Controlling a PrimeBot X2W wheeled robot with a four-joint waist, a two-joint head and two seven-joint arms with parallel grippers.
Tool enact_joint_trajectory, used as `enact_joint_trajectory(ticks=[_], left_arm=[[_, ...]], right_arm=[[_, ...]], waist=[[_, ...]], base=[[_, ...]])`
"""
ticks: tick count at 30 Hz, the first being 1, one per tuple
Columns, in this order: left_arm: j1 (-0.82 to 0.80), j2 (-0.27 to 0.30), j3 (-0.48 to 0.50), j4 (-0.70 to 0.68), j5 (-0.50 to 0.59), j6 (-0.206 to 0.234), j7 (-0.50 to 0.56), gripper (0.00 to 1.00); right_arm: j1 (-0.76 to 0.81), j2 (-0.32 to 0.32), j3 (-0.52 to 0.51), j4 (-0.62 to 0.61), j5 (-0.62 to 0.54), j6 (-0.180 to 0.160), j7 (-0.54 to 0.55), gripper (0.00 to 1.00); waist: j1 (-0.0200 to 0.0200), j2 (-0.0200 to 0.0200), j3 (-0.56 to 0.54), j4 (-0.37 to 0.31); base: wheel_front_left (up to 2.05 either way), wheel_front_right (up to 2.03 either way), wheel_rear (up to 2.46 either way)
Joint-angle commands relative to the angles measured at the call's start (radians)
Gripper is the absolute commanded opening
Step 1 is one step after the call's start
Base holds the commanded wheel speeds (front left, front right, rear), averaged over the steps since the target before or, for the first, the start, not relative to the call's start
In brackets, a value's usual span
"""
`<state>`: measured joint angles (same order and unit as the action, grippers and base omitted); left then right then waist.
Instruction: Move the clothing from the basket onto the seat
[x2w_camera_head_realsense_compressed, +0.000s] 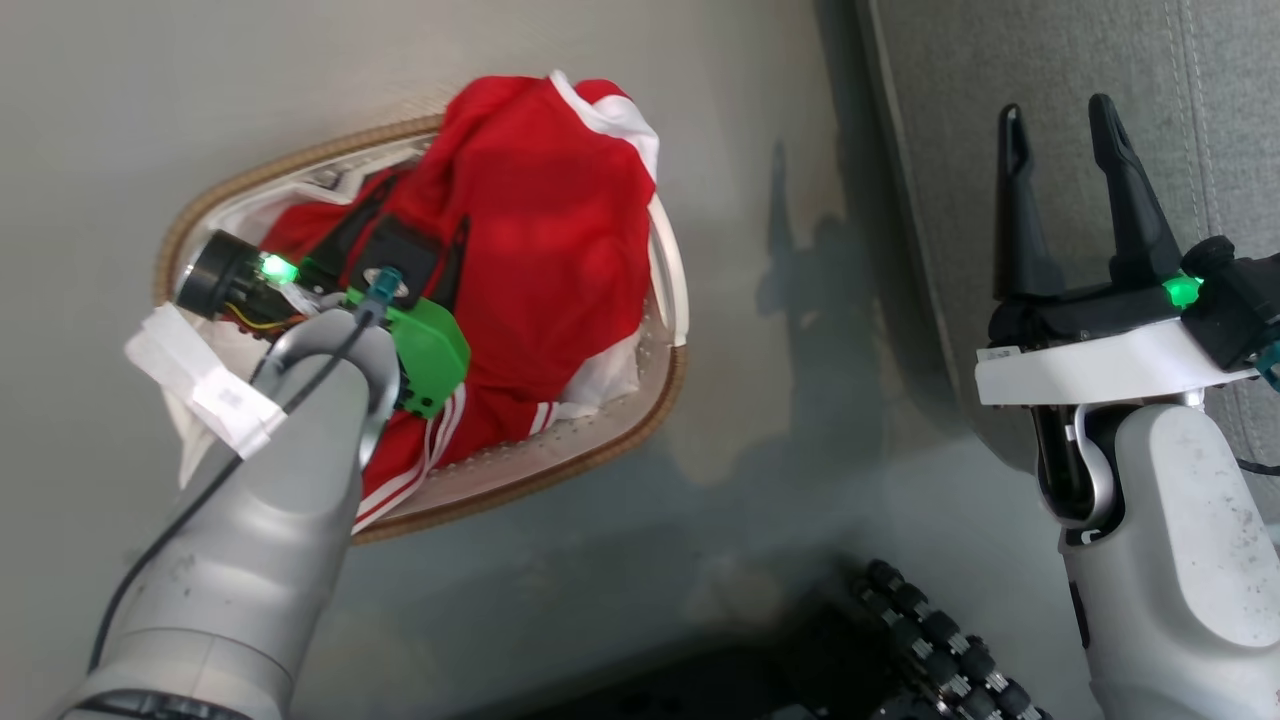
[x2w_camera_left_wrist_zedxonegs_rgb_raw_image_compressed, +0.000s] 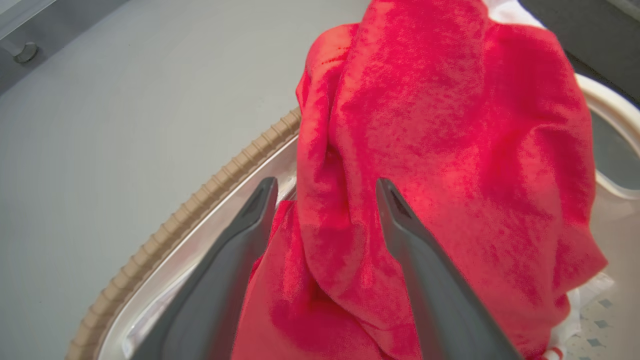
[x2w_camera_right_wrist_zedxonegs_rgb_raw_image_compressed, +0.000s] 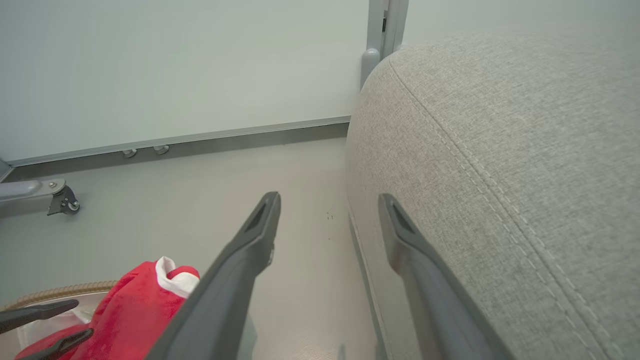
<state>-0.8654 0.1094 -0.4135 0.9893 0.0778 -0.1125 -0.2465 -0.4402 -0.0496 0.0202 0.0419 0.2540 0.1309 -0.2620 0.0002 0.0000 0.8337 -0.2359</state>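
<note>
The basket (x2w_camera_head_realsense_compressed: 560, 470) stands on the floor at my left, piled with the red clothing (x2w_camera_head_realsense_compressed: 540, 230), whose white trim shows at the top and front. My left gripper (x2w_camera_head_realsense_compressed: 410, 225) reaches down into the pile. In the left wrist view this gripper (x2w_camera_left_wrist_zedxonegs_rgb_raw_image_compressed: 326, 184) is open, a raised fold of the clothing (x2w_camera_left_wrist_zedxonegs_rgb_raw_image_compressed: 450, 150) standing between its fingers beside the basket's brown rim (x2w_camera_left_wrist_zedxonegs_rgb_raw_image_compressed: 200, 200). My right gripper (x2w_camera_head_realsense_compressed: 1060, 120) hangs open and empty over the edge of the grey seat (x2w_camera_head_realsense_compressed: 950, 100). The right wrist view shows that gripper (x2w_camera_right_wrist_zedxonegs_rgb_raw_image_compressed: 327, 197) beside the seat's rounded corner (x2w_camera_right_wrist_zedxonegs_rgb_raw_image_compressed: 500, 150), with the clothing (x2w_camera_right_wrist_zedxonegs_rgb_raw_image_compressed: 135, 300) low at the left.
White liner cloth (x2w_camera_head_realsense_compressed: 200, 380) hangs over the basket's left rim. Bare grey floor (x2w_camera_head_realsense_compressed: 780, 400) separates basket and seat. My base with black rollers (x2w_camera_head_realsense_compressed: 930, 640) sits at the bottom. A wall with a metal baseboard and a caster (x2w_camera_right_wrist_zedxonegs_rgb_raw_image_compressed: 62, 200) lies beyond.
</note>
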Motion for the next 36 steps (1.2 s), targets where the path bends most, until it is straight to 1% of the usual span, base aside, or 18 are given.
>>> enact_joint_trajectory(ticks=[1, 5, 11, 12, 13, 14, 16, 17, 18, 19, 20, 23, 27, 31, 36], left_arm=[[-0.030, 0.017, 0.009, 0.016, -0.006, 0.008, 0.003, 1.00], [-0.073, 0.026, 0.013, 0.064, -0.018, 0.011, -0.001, 1.00], [-0.095, 0.006, -0.004, 0.098, -0.035, 0.000, -0.011, 1.00], [-0.098, 0.002, -0.009, 0.099, -0.037, -0.001, -0.012, 0.90], [-0.100, -0.005, -0.016, 0.098, -0.039, -0.004, -0.012, 0.66], [-0.101, -0.012, -0.023, 0.094, -0.043, -0.006, -0.013, 0.54], [-0.097, -0.023, -0.034, 0.087, -0.048, -0.008, -0.016, 0.34], [-0.094, -0.026, -0.041, 0.082, -0.047, -0.010, -0.018, 0.28], [-0.086, -0.030, -0.051, 0.073, -0.049, -0.011, -0.019, 0.16], [-0.079, -0.032, -0.057, 0.067, -0.050, -0.011, -0.020, 0.11], [-0.072, -0.036, -0.062, 0.060, -0.054, -0.012, -0.020, 0.00], [-0.043, -0.043, -0.079, 0.016, -0.062, -0.014, -0.020, 0.00], [0.010, -0.034, -0.105, -0.050, -0.068, -0.016, -0.019, 0.00], [0.085, -0.017, -0.119, -0.126, -0.090, -0.018, -0.019, 0.00], [0.190, 0.006, -0.121, -0.227, -0.119, -0.017, -0.019, 0.00]], right_arm=[[-0.010, -0.002, 0.004, -0.005, 0.006, 0.000, -0.005, 1.00], [-0.017, -0.001, 0.011, -0.005, 0.015, 0.000, -0.005, 1.00], [-0.018, -0.002, 0.022, 0.003, 0.024, 0.000, -0.005, 1.00], [-0.018, -0.002, 0.023, 0.003, 0.025, 0.000, -0.005, 1.00], [-0.017, -0.002, 0.024, 0.003, 0.025, 0.000, -0.005, 1.00], [-0.016, -0.002, 0.024, 0.003, 0.024, 0.000, -0.005, 1.00], [-0.013, -0.002, 0.022, 0.006, 0.020, 0.000, -0.005, 1.00], [-0.010, -0.002, 0.022, 0.007, 0.018, 0.000, -0.005, 1.00], [-0.006, -0.002, 0.020, 0.010, 0.015, 0.000, -0.005, 1.00], [-0.004, -0.002, 0.019, 0.013, 0.012, 0.000, -0.005, 1.00], [-0.002, -0.002, 0.019, 0.015, 0.010, 0.000, -0.005, 1.00], [0.005, -0.002, 0.018, 0.021, 0.004, 0.000, -0.005, 1.00], [0.019, -0.002, 0.014, 0.034, -0.017, 0.000, -0.005, 1.00], [0.038, -0.002, 0.004, 0.050, -0.043, 0.000, -0.005, 1.00], [0.079, -0.003, -0.007, 0.077, -0.081, 0.000, -0.005, 1.00]], waist=[[-0.0002, 0.0000, 0.075, -0.074], [-0.0002, 0.0000, 0.086, -0.082], [-0.0002, 0.0000, 0.083, -0.086], [-0.0002, 0.0000, 0.082, -0.087], [-0.0002, 0.0000, 0.081, -0.087], [-0.0002, 0.0000, 0.078, -0.086], [-0.0002, 0.0000, 0.073, -0.083], [-0.0002, 0.0000, 0.069, -0.081], [-0.0002, 0.0000, 0.062, -0.077], [-0.0002, 0.0000, 0.056, -0.073], [-0.0002, 0.0000, 0.050, -0.069], [-0.0002, 0.0000, 0.026, -0.054], [-0.0002, 0.0000, -0.025, -0.027], [-0.0002, 0.0000, -0.099, 0.008], [-0.0002, 0.0000, -0.216, 0.059]], base=[[0.00, 0.00, 0.00], [0.00, 0.00, 0.00], [0.00, 0.00, 0.00], [0.00, 0.00, 0.00], [0.00, 0.00, 0.00], [0.00, 0.00, 0.00], [0.00, 0.00, 0.00], [0.00, 0.00, 0.00], [0.00, 0.00, 0.00], [0.00, 0.00, 0.00], [0.00, 0.00, 0.00], [0.00, 0.00, 0.00], [0.00, 0.00, 0.00], [0.00, 0.00, 0.00], [0.00, 0.00, 0.00]])
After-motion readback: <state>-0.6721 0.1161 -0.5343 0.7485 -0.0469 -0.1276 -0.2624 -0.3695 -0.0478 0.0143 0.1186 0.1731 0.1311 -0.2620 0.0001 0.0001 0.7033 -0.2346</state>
